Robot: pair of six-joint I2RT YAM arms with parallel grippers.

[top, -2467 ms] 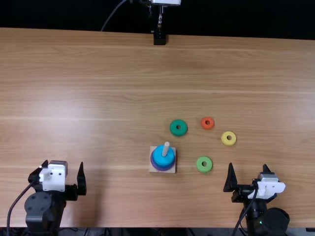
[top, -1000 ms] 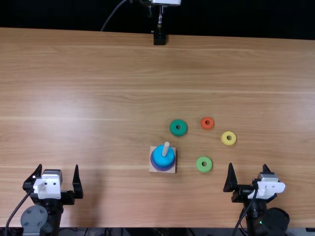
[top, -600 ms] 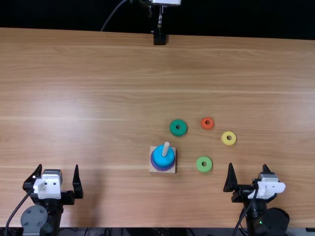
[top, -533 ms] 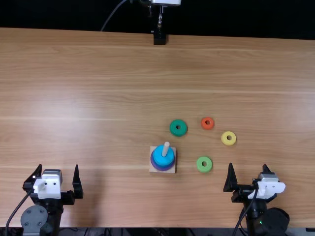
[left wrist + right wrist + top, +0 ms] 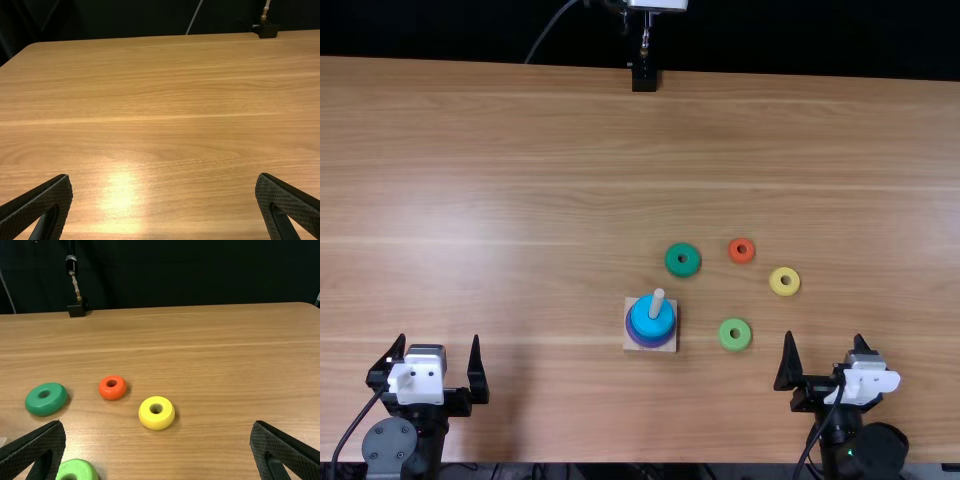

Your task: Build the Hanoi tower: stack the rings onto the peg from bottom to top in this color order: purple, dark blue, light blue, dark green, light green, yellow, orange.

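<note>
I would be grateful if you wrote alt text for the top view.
A peg on a wooden table holds a light blue ring above a purple ring; dark green, light green, yellow and orange rings lie loose. Left tool and right tool stand open.

Looking, in the left wrist view, across a light brown wooden table (image 5: 160, 140) between flat black ridged fingers (image 5: 42, 204) spread well apart, towards a small black block (image 5: 268, 31) at the far edge and a thin grey cable (image 5: 194, 18).

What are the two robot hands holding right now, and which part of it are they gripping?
Nothing: the left gripper and the right gripper both stand open, with no ring between their fingers.
</note>
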